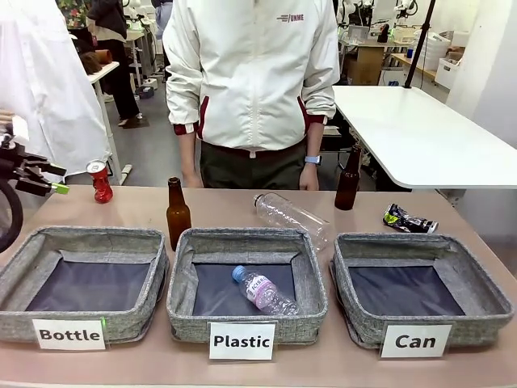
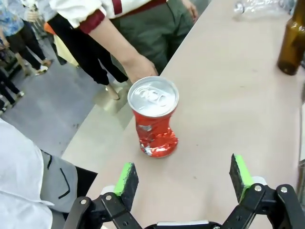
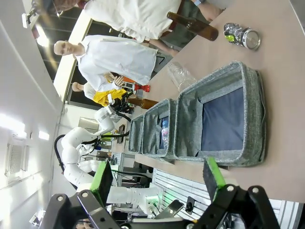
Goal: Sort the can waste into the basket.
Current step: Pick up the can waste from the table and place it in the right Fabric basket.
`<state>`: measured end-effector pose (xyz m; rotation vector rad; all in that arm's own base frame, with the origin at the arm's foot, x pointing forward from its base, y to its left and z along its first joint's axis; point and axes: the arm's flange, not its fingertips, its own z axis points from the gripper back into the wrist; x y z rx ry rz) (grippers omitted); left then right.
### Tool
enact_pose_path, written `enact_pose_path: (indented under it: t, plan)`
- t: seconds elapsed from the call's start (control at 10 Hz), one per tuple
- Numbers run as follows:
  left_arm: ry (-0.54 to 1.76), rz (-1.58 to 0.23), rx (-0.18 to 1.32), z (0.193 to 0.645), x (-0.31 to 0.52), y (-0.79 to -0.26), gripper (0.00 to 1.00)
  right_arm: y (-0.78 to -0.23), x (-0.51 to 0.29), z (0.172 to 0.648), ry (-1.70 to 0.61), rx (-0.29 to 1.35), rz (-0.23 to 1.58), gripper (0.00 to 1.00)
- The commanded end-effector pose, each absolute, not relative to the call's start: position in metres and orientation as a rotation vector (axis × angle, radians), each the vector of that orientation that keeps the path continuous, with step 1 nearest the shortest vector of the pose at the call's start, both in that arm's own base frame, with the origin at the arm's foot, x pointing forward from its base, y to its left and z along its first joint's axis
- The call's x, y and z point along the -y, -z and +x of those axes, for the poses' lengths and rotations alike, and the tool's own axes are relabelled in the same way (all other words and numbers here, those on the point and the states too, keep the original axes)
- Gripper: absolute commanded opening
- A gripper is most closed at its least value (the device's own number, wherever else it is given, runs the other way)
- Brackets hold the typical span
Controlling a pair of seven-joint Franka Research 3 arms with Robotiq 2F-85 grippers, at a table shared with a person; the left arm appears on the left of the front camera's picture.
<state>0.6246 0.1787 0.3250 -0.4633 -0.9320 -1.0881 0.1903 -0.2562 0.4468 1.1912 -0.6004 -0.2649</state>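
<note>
Approach to red can (image 2: 153,119) with left hand (image 2: 183,176), spread wide, empty, just short of it at far-left bench (image 1: 129,212) edge. Centre on dented waist, squeeze lightly, lift straight. Stands upright, silver top up, long axis vertical. Black can (image 1: 409,219) on its side just beyond basket (image 1: 420,242), axis along bench. Right hand (image 3: 158,175) wide, empty.

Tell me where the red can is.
Front view: the red can stands at the far left of the table, beyond the Bottle basket and left of a brown bottle. Left wrist view: just ahead of the open left tool.
</note>
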Motion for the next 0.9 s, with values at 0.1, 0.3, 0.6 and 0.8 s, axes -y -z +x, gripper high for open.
enact_pose_path:
  t: [0.1,0.3,0.6,0.8]
  plan:
    - [1.138,-0.492,0.935,0.658,-0.187,-0.313,1.00,-0.449,0.258,0.192,0.246,0.630,1.199,1.00]
    - [1.165,-0.529,0.905,0.673,-0.185,-0.305,1.00,-0.449,0.258,0.192,0.246,0.630,1.199,1.00]
    - [1.186,-0.512,0.868,0.694,-0.172,-0.295,1.00,-0.449,0.258,0.192,0.246,0.630,1.199,1.00]
    - [1.167,-0.479,0.844,0.705,-0.168,-0.291,1.00,-0.449,0.258,0.192,0.246,0.630,1.199,1.00]
